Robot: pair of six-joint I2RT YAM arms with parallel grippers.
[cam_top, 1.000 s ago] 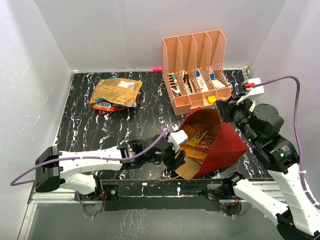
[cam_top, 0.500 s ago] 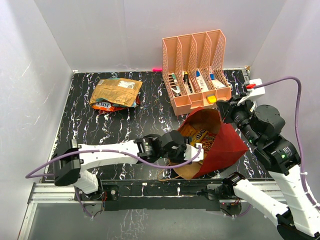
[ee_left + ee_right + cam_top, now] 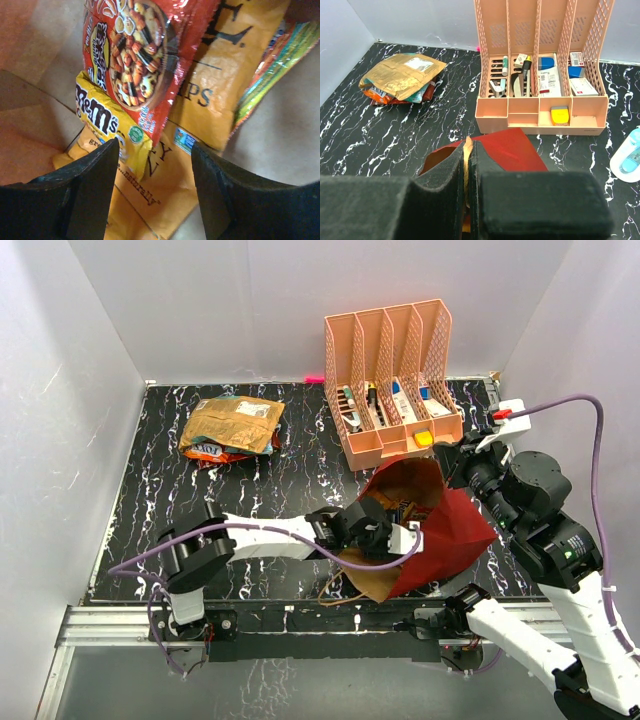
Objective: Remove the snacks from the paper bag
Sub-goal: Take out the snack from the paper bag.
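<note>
Left arm has pushed further in than a second ago. Its wrist was at the near lip of the bag (image 3: pixel 450 530) then; now the left gripper (image 3: pixel 154 147) is down inside the mouth, and the elbow has swung toward the table (image 3: pixel 170 500) middle. Right arm, bag and pile (image 3: pixel 232 425) look unmoved.

Left gripper: jaws spread wide, nothing held, hovering just over the snacks. Right gripper (image 3: pixel 469 150): closed on the bag's upper rim, a strip of kraft edge pinched between the pads, propping the mouth open.

Snacks left in the bag, lying overlapped on its lower wall:
- red packet (image 3: pixel 135 50) on top
- M&M's packet (image 3: pixel 107 130) partly under it
- gold packet (image 3: pixel 225 75) underneath both
- striped green edge at the right, can't tell what it is

More snacks are already out in the pile at far left, well apart from the organizer (image 3: pixel 390 370).

Handling, as I judge it: packets are light, glossy film, so slippery and crinkly. They're soft with loose fill, so they will sag and can slide out of a shallow pinch. Chips would crush if squeezed mid-body. Best hold is a flat sealed edge; the red packet's lower corner between the jaws seems closest. Stacked film may drag a neighbour along. The bag is thin paper and will flex if bumped.
</note>
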